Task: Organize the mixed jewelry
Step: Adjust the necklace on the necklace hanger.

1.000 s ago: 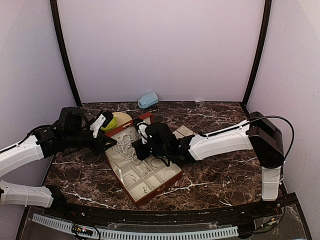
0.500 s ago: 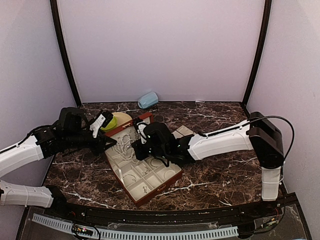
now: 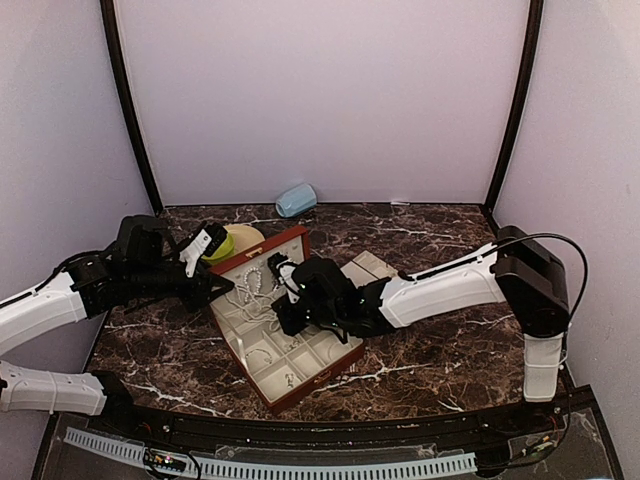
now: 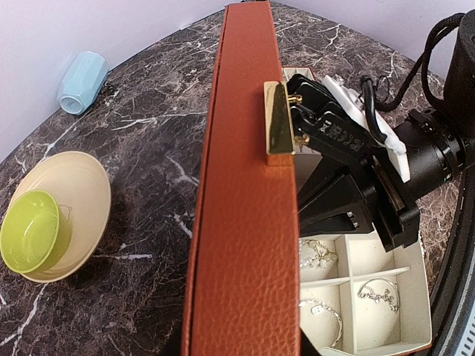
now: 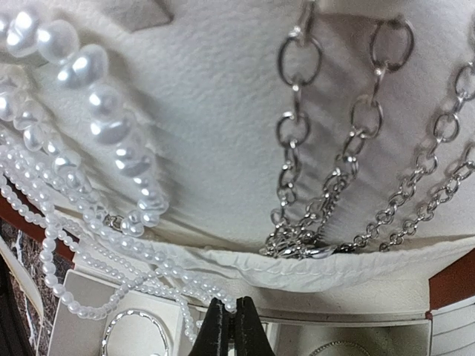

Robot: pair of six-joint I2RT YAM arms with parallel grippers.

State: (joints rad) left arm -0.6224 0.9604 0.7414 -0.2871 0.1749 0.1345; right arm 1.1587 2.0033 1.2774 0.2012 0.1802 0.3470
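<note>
- From above: the left tool [image 3: 210, 283] sits at the end of the lid [image 3: 262, 247], seemingly part-closed on it to prop it up. The right tool [image 3: 280, 305] reaches into the case [image 3: 345, 352], where the jewelry [image 3: 250, 285] lies. If that hold slips, I reckon the lid drops onto the right arm. The dark veined marble tabletop [image 3: 440, 330] looks slick, so a tug could skate the case. Pale lilac walls [image 3: 320, 100] and black posts [image 3: 130, 120] box it all in. A pale blue object [image 3: 296, 199] lies at the back.
- Left wrist: the lid's edge runs straight out from under the camera, with its gold clasp [image 4: 278, 126] facing up. This tool's own fingers are hidden. Bracelets [image 4: 378, 293] rest in the cream compartments [image 4: 367, 252]. A green bowl [image 4: 30, 230] sits in a cream bowl [image 4: 63, 204] well to the left.
- Right wrist: the tips are pinched fully together with the end of a fine bead strand between them. They sit near fat pearls [image 5: 104, 111] and chains [image 5: 334, 185] hanging on the lining. Pulling away could snag a loop and drag the whole tangle out.
</note>
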